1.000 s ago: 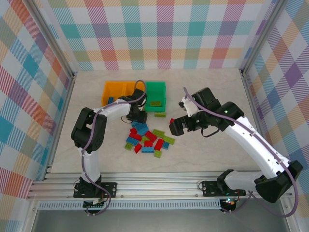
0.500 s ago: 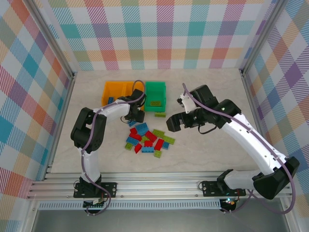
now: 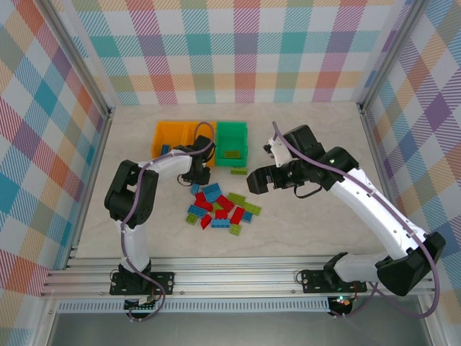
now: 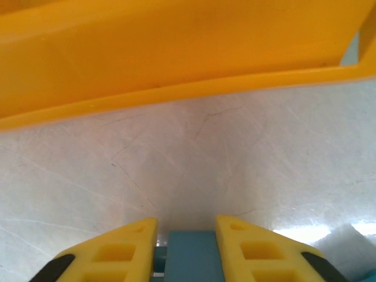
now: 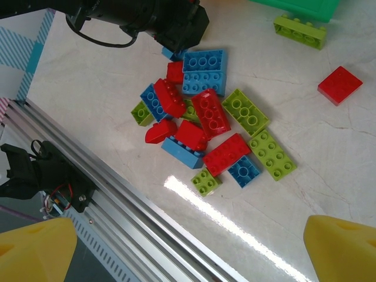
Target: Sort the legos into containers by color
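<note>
Pinches a blue lego (image 4: 191,261) in the left pincer (image 4: 185,235) down near the bench (image 4: 247,158), just beside the wall of an orange container (image 4: 176,53), and holds the right pincer (image 5: 189,242) spread wide by the loose pile of red, blue and lime legos (image 5: 208,114), near the green container (image 3: 233,133).
</note>
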Tool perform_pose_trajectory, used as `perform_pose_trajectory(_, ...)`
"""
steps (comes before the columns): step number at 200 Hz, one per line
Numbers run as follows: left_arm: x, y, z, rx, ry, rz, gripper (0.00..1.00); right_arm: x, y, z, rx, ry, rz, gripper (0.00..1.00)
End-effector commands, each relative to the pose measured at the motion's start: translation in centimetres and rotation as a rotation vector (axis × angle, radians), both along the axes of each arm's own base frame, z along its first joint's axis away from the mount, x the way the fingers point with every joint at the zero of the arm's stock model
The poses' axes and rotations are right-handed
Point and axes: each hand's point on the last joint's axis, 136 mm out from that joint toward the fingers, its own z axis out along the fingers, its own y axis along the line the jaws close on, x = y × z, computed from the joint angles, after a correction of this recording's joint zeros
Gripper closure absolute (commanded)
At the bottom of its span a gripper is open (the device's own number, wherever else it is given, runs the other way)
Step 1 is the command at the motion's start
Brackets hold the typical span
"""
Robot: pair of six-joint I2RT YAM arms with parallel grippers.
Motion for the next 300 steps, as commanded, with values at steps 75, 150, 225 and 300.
perform_pose_trajectory(75, 6.7, 8.8, 17.0, 0.023, -0.529, 0.331, 1.0, 0.7, 2.0, 1.5, 0.121, -0.02, -0.022, 0.0)
perform_pose_trajectory(150, 15.0, 11.6, 15.1, -0.066, -0.544, 0.386, 0.57, 0.6, 0.6, 0.5, 0.073, -0.032, -0.072, 0.0)
perform_pose_trajectory(225, 4.8, 4.6, 26.2, -0.383, -0.661, 0.157, 0.41, 9.2, -4.1, -10.3, -0.313, 0.116, -0.579, 0.07)
perform_pose_trajectory(300, -17.6, -4.4, 23.9, -0.277, -0.587, -0.892, 0.13, 15.7, -0.6, -19.9, -0.416, 0.247, -0.66, 0.16)
